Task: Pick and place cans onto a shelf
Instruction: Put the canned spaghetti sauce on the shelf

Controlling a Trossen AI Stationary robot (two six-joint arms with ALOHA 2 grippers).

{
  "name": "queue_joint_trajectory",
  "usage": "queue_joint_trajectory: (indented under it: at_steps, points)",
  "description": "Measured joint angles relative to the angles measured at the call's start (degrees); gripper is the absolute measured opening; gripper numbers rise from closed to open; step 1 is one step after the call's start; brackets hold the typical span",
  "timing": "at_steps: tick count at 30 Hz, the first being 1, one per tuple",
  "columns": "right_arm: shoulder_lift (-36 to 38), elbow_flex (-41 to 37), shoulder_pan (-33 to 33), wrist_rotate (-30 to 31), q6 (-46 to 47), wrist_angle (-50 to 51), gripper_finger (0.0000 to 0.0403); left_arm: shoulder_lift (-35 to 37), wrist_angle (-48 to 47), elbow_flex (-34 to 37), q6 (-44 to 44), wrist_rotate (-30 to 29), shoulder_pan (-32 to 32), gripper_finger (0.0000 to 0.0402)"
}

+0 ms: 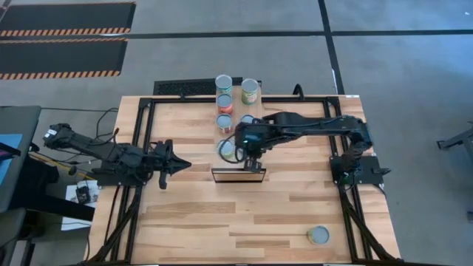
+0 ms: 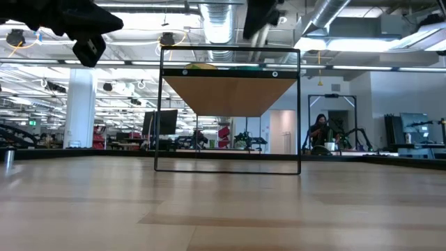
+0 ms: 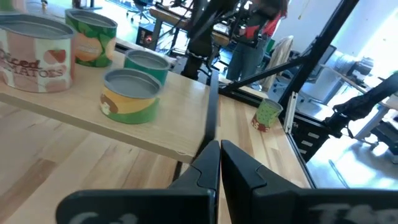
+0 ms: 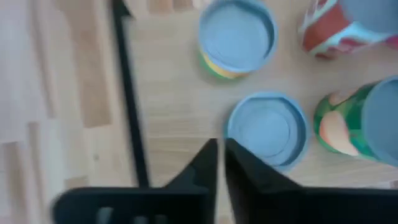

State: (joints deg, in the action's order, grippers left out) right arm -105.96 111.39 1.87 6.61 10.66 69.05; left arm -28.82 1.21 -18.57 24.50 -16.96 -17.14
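Most cans (image 1: 224, 101) already stand on the shelf (image 1: 238, 137), just beyond and beside the right hand (image 1: 253, 161). That hand hovers empty over the shelf, fingers nearly together. One can (image 1: 318, 236) waits on the worktop (image 1: 244, 222), well behind it; the overhead and left wrist views show it. The left hand (image 1: 177, 165) is closed, parked aside. The count is probably seven placed.
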Motion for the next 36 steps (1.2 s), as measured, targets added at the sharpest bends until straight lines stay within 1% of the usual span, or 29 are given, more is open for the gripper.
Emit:
queue_joint_trajectory:
  at_steps: [1, 2, 5, 7, 9, 11, 14, 17, 21, 24, 27, 29, 33, 36]
  points:
    - [1.12, 0.04, 0.51, -0.04, 0.00, -0.27, 0.0023, 0.00, 0.02, 0.00, -0.21, 1.27, 1.27, 0.0000]
    - [2.31, -0.09, 1.05, -0.04, 0.04, -0.45, 0.0013, 0.00, 0.01, 0.00, -0.52, 2.58, 2.49, 0.0000]
    - [5.74, -2.39, 2.98, -0.06, 0.71, -4.03, 0.0015, -0.02, 0.68, 0.00, -1.76, 5.88, 6.06, 0.0000]
    - [8.90, -6.38, 4.08, -0.31, 0.83, -6.89, 0.0011, -0.04, 1.99, 0.02, -3.00, 7.62, 8.45, 0.0000]
    - [12.50, -12.01, 4.85, -1.22, 2.05, -11.59, 0.0006, -0.04, 3.81, 0.02, -4.19, 9.27, 10.89, 0.0000]
    - [16.78, -19.21, 5.70, -2.03, 4.24, -17.81, 0.0006, -0.04, 5.18, 0.02, -4.58, 11.18, 13.31, 0.0000]
    - [23.42, -29.43, 7.75, -1.99, 9.16, -27.61, 0.0004, -0.04, 6.31, 0.02, -4.56, 13.40, 16.52, 0.0000]
    - [29.43, -37.22, 11.14, -1.77, 16.33, -31.57, 0.0004, -0.04, 6.45, 0.02, -5.11, 13.61, 18.75, 0.0000]
    - [34.50, -42.26, 18.15, 2.19, 25.97, -28.17, 0.0003, -0.04, 6.91, 0.02, -5.83, 13.61, 21.01, 0.0000]
    - [35.96, -43.28, 23.43, 2.75, 33.93, -21.90, 0.0004, -0.04, 6.91, 0.02, -5.69, 13.58, 22.28, 0.0000]
    - [35.70, -43.64, 28.96, 2.44, 41.08, -18.05, 0.0004, -0.04, 6.91, 0.02, -5.43, 13.24, 23.21, 0.0000]
    - [35.09, -44.21, 32.43, 0.77, 46.21, -17.23, 0.0003, -0.06, 6.85, 0.02, -5.41, 13.22, 23.83, 0.0000]
    - [32.71, -46.22, 39.61, -4.55, 56.92, -17.35, 0.0004, -0.07, 6.85, 0.02, -5.39, 13.22, 24.50, 0.0000]
    - [29.65, -46.34, 44.21, -7.44, 62.41, -17.12, 0.0004, -0.04, 6.85, 0.02, -5.37, 13.19, 24.69, 0.0000]
